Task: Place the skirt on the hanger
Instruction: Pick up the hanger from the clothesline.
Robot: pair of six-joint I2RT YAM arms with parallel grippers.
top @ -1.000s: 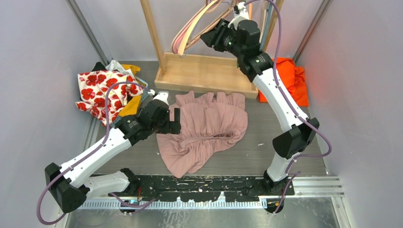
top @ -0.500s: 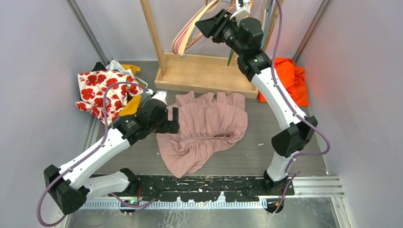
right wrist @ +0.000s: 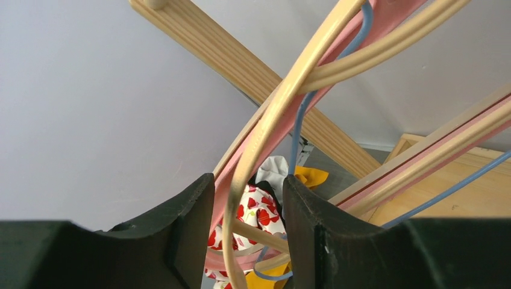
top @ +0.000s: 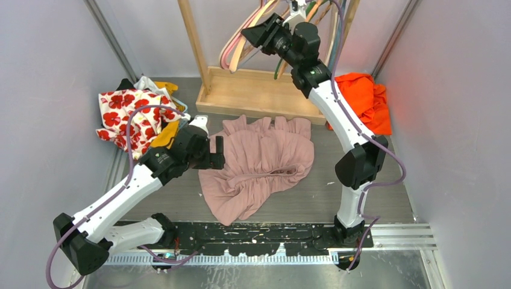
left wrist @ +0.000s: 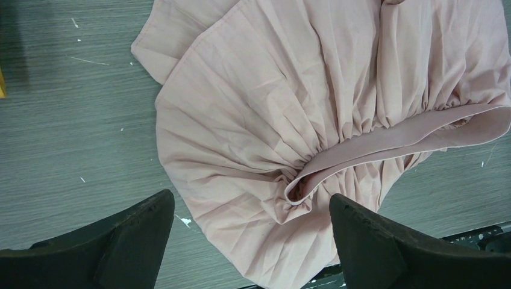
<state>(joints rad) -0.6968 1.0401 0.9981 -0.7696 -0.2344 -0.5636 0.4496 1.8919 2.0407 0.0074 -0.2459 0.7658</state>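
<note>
The pink skirt [top: 259,162] lies crumpled on the grey table [top: 337,180], just beyond the arm bases; it is on no hanger; its waistband [left wrist: 398,141] runs as a folded strip across the pleats.

The left gripper [top: 217,152] hangs over the skirt's left edge, jaws spread wide with nothing between them; in the left wrist view the near end of the waistband shows in the gap between the two black fingers [left wrist: 132,241]; whether they touch the cloth cannot be told.

Left of the skirt and a little farther back sits a heap of red-flowered cloth [top: 126,117] with a yellow piece [top: 166,135] tucked at the side nearest the skirt; right of the skirt and beyond it lies an orange garment [top: 364,102].

Straight beyond the skirt stands a wooden rack; its flat base [top: 259,93] almost meets the skirt's far hem, and a post [top: 191,42] rises from the left corner.

Farthest from the skirt, high on the rack, a bunch of hangers [top: 241,42] dangles, pink, cream and blue; the right gripper [right wrist: 247,229] is raised among them, jaws partly apart and straddling the pink and cream ones; the pink one lies against one finger, with open space beside the other, so no firm clamp shows.
</note>
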